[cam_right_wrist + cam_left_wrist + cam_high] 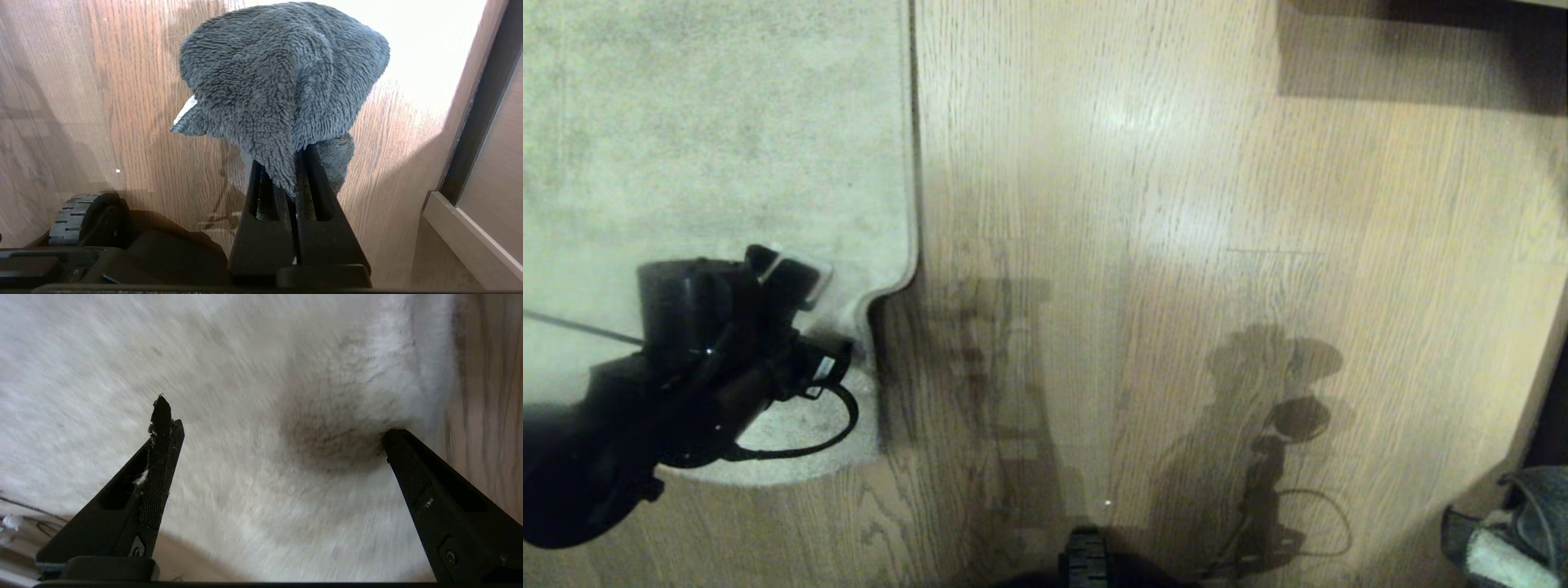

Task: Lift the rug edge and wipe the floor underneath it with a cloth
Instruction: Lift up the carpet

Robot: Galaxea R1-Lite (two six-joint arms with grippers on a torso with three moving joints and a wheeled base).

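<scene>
Over the rug corner: the left gripper point(796, 273) hangs above the pale pile, just inside the border that meets the wood.
Left fingers: spread wide and empty, one fingertip point(161, 410) over open pile, the other point(394, 439) close to the border; nothing is between them. Judged, they are set wide so one finger can go either side of the thin edge.
Rug edge: the rug edge point(913, 163) runs straight away from the robot, with wood floor to the right of it. Near the gripper the corner point(870, 327) is notched and casts a dark shadow, so it looks slightly raised or curled; whether it is truly off the floor cannot be told.
Floor: the floor point(1176, 245), light oak-grain planks with a sheen, lies bare to the right of the rug edge. The strip under the rug is hidden.
Cloth: the cloth point(282, 81), a fluffy dark grey rag with a whitish sliver, is well apart from the rug edge, far to its right.
Right fingers: the right gripper point(292, 163) is clamped tight on a fold of the cloth, which flops over the tips. Judged, it waits there, wiping side ready, until the edge is lifted.
Step in hand: probably lining up to pinch the corner; lifting and wiping are not yet done.
</scene>
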